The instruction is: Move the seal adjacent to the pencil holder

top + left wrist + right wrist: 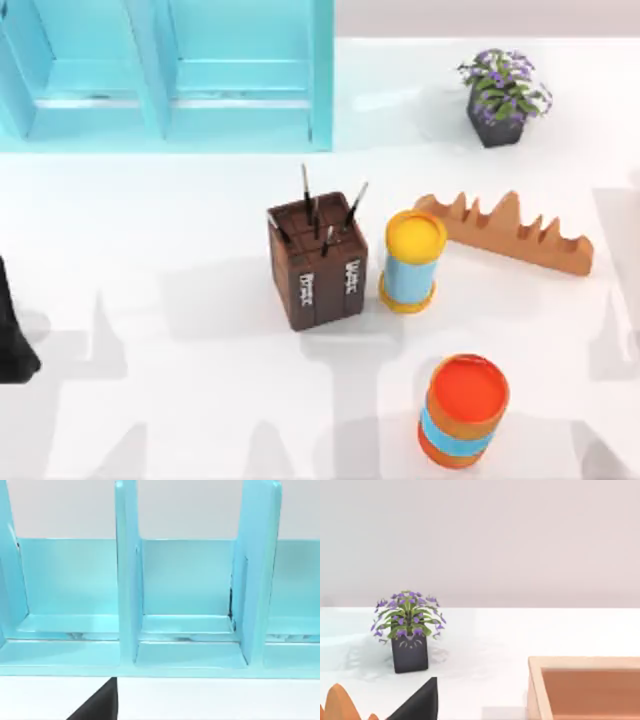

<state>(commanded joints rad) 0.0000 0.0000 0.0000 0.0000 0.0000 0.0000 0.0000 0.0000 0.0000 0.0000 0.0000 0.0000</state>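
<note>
A blue shelf unit point(165, 75) stands at the tabletop's point(150, 400) far left, a potted purple plant point(503, 97) at far right. A jagged tan rack point(510, 232) lies beside a yellow-topped blue cylinder point(412, 261). An orange cylinder with a blue band point(462, 411) stands nearer.

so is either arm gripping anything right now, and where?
Cannot be told. The left arm sits parked at the table's left edge, and nothing touches the pencil holder.

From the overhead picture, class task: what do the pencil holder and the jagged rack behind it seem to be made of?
The pencil holder looks like dark brown wood with a matte finish: a boxy block with white side markings and a gridded top. The jagged rack looks like lighter tan wood, unpainted and matte. Both are rendered, so wood is a likely reading only.
</note>
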